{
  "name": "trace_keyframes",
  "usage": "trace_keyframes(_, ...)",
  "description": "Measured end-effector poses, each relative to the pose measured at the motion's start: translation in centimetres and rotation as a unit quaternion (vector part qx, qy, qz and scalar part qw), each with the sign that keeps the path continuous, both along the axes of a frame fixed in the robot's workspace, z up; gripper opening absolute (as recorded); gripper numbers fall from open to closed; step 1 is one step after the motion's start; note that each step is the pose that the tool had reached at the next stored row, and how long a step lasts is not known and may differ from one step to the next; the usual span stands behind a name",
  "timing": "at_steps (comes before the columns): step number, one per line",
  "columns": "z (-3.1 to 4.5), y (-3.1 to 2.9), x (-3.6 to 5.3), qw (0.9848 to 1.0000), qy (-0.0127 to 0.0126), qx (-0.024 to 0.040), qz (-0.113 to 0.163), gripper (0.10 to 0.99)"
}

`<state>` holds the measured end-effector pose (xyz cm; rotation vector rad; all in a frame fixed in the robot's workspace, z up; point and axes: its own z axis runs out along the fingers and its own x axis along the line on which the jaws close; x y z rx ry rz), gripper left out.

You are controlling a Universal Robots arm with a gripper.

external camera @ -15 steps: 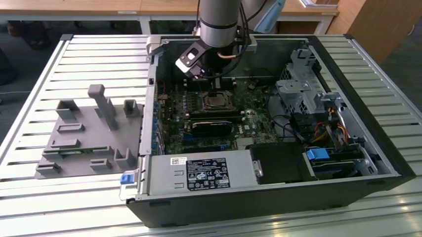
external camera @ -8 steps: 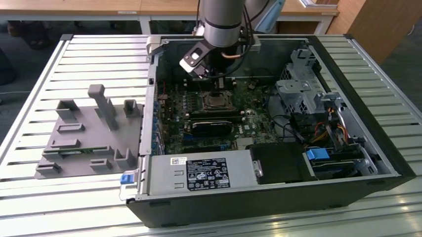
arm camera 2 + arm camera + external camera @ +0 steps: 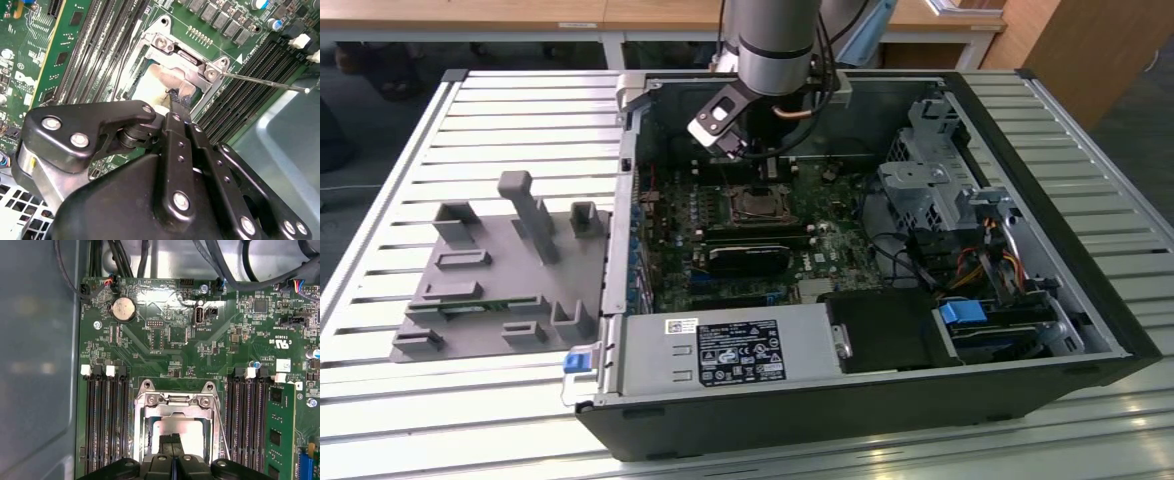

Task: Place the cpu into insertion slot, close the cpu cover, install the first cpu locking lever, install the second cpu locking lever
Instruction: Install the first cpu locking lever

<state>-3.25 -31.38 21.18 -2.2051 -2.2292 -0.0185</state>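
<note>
My gripper point(image 3: 765, 178) reaches down into the open computer case, right over the insertion slot point(image 3: 755, 205). In both wrist views its dark fingers are pressed together, with the tips point(image 3: 172, 442) low over the socket's middle. The cpu point(image 3: 189, 427) lies in the slot, its silver top bright in the second wrist view point(image 3: 147, 87). The cpu cover point(image 3: 172, 400) lies flat around it as a silvery frame point(image 3: 192, 62). A thin wire locking lever point(image 3: 265, 83) juts out sideways from the socket corner and runs along the socket's edge in the first wrist view point(image 3: 220, 435).
Long black memory slots point(image 3: 105, 425) flank the socket on both sides, and a green memory card point(image 3: 281, 430) stands in one. Cables and a drive cage point(image 3: 934, 190) fill the case at the exterior view's right. A grey fixture point(image 3: 494, 270) sits on the slatted table beside the case.
</note>
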Motion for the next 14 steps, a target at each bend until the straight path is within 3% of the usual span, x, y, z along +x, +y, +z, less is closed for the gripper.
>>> trace_keyframes(14,0.43,0.0,0.03,1.0,0.0,0.0,0.0,0.106)
